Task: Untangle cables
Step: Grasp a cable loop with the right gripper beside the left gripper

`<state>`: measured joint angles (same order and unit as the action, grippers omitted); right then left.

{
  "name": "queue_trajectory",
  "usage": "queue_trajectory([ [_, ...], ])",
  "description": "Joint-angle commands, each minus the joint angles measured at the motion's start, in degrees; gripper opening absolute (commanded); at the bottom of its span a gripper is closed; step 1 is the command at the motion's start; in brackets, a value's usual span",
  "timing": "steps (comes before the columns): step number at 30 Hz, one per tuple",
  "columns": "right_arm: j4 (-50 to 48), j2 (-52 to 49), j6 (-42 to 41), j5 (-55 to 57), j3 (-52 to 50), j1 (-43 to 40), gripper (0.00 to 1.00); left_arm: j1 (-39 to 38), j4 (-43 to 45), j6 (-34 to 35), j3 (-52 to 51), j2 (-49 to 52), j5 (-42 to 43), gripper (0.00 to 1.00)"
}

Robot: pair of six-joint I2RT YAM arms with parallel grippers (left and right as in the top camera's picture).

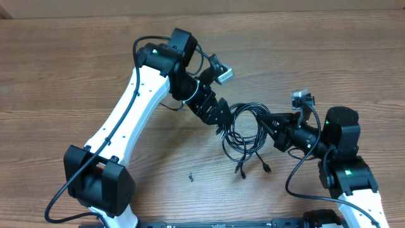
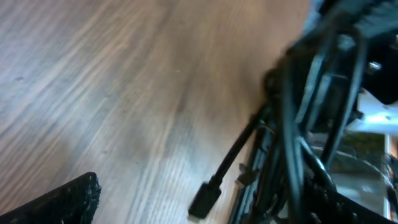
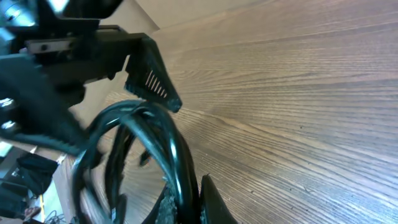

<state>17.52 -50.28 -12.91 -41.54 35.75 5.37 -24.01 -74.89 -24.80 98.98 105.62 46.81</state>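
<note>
Several thin black cables (image 1: 231, 136) hang in a looped tangle above the wooden table (image 1: 76, 76), right of centre and between the two arms. Loose strands trail from the loops toward the robot's base, and two of them end in small plug ends (image 1: 241, 170) that hang above the wood just apart from each other. The right gripper (image 1: 271, 123) meets the bundle from the right. In its wrist view the fingers (image 3: 214, 205) are pinched close around one thick-looking loop that arches up out of them. The left gripper (image 1: 223, 116) touches the opposite side of the tangle. Its wrist view shows one textured finger (image 2: 68, 199) far off at the lower left and the blurred strands crowded at the right edge, so its jaws stand wide apart, clamping nothing. One plug (image 2: 204, 199) hangs in the air between them. A small dark speck (image 1: 190, 177) sits on the table, left of the plug ends.
</note>
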Motion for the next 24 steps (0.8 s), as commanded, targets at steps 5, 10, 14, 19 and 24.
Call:
queue_trajectory([
  [5, 1.16, 0.66, -2.14, 7.93, 1.4, 0.02, 0.04, -0.63, -2.82, -10.8, 0.94, -2.03, 7.19, 1.0],
  [10, 2.05, 0.68, -6.23, 14.53, 1.4, 0.02, 0.04, 1.84, -1.53, -5.97, 0.94, -2.03, 5.07, 0.99],
  [14, -0.02, 0.66, -12.66, 16.26, 1.4, 0.02, 0.04, 2.58, 0.83, 0.02, 0.94, -2.03, 5.05, 1.0],
  [19, -4.92, 0.66, -21.53, 16.92, 1.4, 0.02, 0.04, 1.66, 5.16, 9.57, 0.94, -2.03, 3.32, 1.0],
  [24, -9.84, 0.66, -28.09, 17.11, 1.4, 0.02, 0.04, 0.74, 9.77, 20.92, 0.94, -2.03, 2.97, 1.0],
])
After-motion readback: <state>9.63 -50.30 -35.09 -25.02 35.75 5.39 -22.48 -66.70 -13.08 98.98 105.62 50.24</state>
